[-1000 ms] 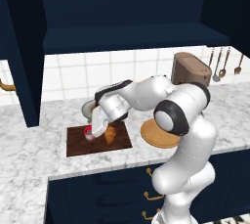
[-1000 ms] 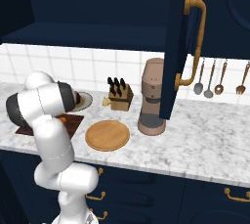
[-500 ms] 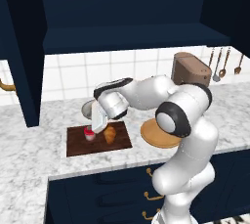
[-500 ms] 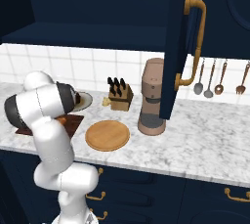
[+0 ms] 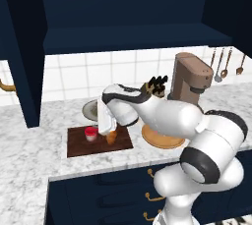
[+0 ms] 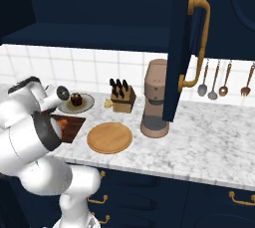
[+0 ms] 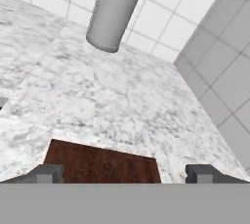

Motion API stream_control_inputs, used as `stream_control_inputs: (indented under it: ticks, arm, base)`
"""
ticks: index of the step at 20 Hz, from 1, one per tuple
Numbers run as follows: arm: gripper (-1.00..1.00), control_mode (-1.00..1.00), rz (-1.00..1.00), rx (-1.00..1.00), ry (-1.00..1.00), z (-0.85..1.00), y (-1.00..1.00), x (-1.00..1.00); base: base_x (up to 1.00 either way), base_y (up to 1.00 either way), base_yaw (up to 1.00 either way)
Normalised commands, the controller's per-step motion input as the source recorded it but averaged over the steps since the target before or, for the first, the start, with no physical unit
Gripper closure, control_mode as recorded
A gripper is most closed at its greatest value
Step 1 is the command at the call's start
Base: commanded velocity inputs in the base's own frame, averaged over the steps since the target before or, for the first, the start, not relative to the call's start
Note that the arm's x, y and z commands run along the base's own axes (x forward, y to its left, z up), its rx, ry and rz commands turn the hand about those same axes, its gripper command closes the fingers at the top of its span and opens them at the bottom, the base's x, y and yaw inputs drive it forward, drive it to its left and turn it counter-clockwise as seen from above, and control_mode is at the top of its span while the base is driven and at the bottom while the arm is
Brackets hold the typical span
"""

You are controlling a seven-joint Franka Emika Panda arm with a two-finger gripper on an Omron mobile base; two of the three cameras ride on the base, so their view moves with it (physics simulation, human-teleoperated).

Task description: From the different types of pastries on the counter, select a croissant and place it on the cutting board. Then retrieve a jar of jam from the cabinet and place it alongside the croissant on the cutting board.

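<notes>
Golden-orange and ridged, the croissant (image 5: 112,137) lies on the cutting board (image 5: 78,146), a flat dark brown wooden rectangle on the white-grey marbled counter (image 5: 29,165). Just beside it, on the same board, stands the jar of jam (image 5: 91,134), a squat red cylinder with a pale band (the two look close but apart). The gripper (image 5: 105,129) hangs over the board between jar and croissant; in the hand view its dark finger tips (image 7: 47,173) sit wide apart at the frame's lower corners, spread with nothing between them, the board's grain showing below.

Behind the board a round grey plate (image 6: 85,105) carries the dark brown cupcake-like pastry (image 6: 75,99). The small pale yellow bun (image 6: 107,103) rests on the stone just beside a wooden knife block (image 6: 122,99) with black handles. A round tan wooden plate (image 6: 109,138) lies flat next to the board, and a brown cylindrical coffee machine (image 6: 155,98) stands beyond it. Above, the navy cabinet (image 5: 133,17) is open, its shelf deep in shadow.
</notes>
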Motion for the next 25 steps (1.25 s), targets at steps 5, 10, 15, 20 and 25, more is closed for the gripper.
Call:
stream_control_inputs:
  ticks: [5,10,15,20,25]
  arm:
    - [-1.0,-1.0,0.0,0.02,-0.19,0.14,-0.94,-1.0]
    - [-1.0,-1.0,0.02,0.07,-0.13,0.08,-1.0,-0.93]
    - [-1.0,-1.0,0.04,0.1,-0.08,0.11,-0.92,-0.41]
    - [-1.0,-1.0,0.0,0.23,0.0,0.11,-0.83,0.01]
    - [-1.0,-1.0,0.0,0.39,0.01,0.04,-1.0,0.05]
  base:
    - [0.0,0.0,0.0]
    - [0.0,0.0,0.0]
    - [0.0,0.0,0.0]
    - [0.0,0.0,0.0]
    - [0.0,0.0,0.0]
